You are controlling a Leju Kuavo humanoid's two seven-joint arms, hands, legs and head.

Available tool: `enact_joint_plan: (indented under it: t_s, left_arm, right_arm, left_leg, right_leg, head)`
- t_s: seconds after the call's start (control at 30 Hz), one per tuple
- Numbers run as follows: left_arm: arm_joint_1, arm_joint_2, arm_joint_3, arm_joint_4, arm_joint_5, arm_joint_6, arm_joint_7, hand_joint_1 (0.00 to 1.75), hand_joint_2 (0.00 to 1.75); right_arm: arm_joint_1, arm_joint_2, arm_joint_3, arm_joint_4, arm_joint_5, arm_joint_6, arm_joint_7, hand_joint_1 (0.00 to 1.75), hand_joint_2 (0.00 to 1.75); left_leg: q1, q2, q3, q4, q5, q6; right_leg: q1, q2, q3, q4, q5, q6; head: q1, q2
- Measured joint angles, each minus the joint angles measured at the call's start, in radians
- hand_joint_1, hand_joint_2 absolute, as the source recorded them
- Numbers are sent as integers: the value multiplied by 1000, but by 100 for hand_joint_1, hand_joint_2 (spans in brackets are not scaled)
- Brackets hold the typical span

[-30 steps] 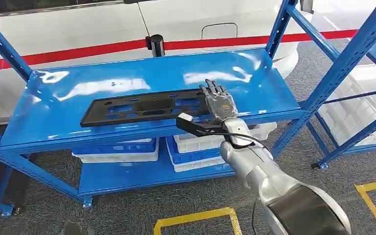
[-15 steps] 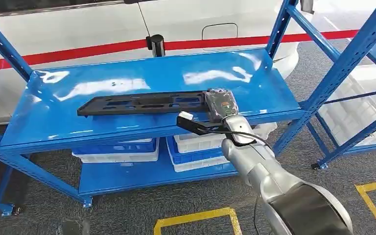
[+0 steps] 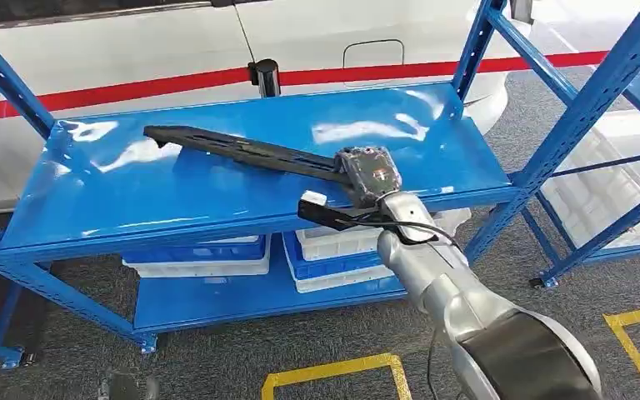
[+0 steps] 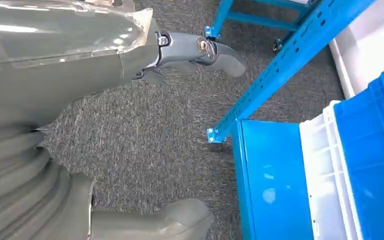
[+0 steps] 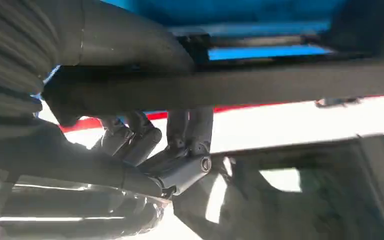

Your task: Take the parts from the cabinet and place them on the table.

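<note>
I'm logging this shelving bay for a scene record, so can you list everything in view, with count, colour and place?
Long flat part: one, black, with its far end raised off the top shelf, gripped at its near end.
Shelving rack: one in front, blue, with a glossy top shelf and a lower shelf.
Crates: several, blue and white, on the lower shelf.
Second rack: blue, at the right, with white crates in it.
Belt barrier: red, behind the rack, on a black post.
Floor markings: yellow, on grey carpet.
Right hand: holds the part's near end.
Left hand: grey, hangs over the carpet, holding nothing.
</note>
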Motion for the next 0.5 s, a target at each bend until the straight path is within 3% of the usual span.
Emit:
enact_joint_plan:
  t_s: [0.07, 0.1, 0.27, 0.5]
  left_arm:
    - [0, 2, -5, 0, 1, 2, 0, 0, 0]
    - [0, 3, -6, 0, 6, 3, 0, 0, 175]
    - [7, 3, -6, 0, 17, 15, 0, 0, 175]
    - [14, 3, -6, -2, 20, 24, 0, 0, 175]
  right_arm:
    - [-11, 3, -12, -14, -13, 1, -33, 175, 175]
    - [-17, 6, -18, -21, -19, 1, -49, 175, 175]
    - [-47, 10, -34, -82, -34, 7, -116, 175, 175]
    - [-83, -15, -37, -208, -63, 64, -155, 173, 175]
  left_leg:
    - [0, 0, 0, 0, 0, 0]
    - [0, 0, 0, 0, 0, 0]
    - [0, 0, 0, 0, 0, 0]
    - [0, -1, -1, 0, 0, 0]
  right_leg:
    - [0, 0, 0, 0, 0, 0]
    - [0, 0, 0, 0, 0, 0]
    - [0, 0, -1, 0, 0, 0]
    - [0, 0, -1, 0, 0, 0]
  head:
    - [0, 0]
    - [0, 0]
    - [0, 0]
    - [0, 0]
